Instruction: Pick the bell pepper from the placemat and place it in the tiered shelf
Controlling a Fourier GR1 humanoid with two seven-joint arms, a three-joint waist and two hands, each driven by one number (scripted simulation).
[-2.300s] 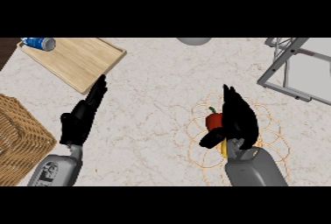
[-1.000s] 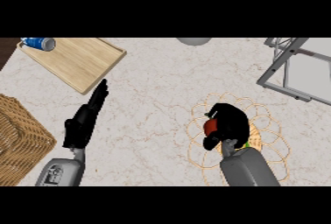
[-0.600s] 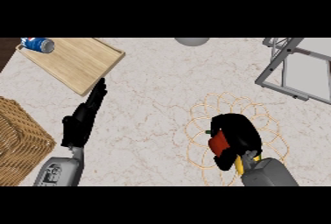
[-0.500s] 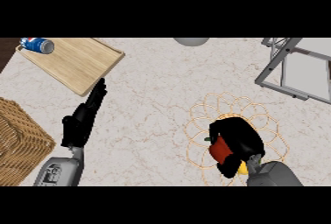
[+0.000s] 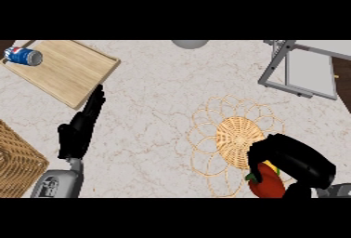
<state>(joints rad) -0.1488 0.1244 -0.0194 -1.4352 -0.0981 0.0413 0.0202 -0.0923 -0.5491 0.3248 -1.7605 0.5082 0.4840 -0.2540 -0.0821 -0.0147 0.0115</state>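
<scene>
The red bell pepper (image 5: 269,184) is held in my right hand (image 5: 295,160), whose fingers curl over its top and hide much of it. The hand and pepper sit at the lower right, over the edge of the woven wicker placemat (image 5: 237,134). The grey tiered shelf (image 5: 302,69) stands at the upper right, well away from the hand. My left hand (image 5: 81,128) rests open at the left, fingers straight and pointing up, holding nothing.
A wooden cutting board (image 5: 65,69) lies at the upper left with a blue can (image 5: 23,56) on its far corner. A wicker basket (image 5: 15,162) fills the lower left corner. A grey round object (image 5: 190,43) shows at the top edge.
My right hand has closed over the pepper and carried it off the placemat's centre toward the lower right. The woven centre now shows bare. The left hand stays still.
</scene>
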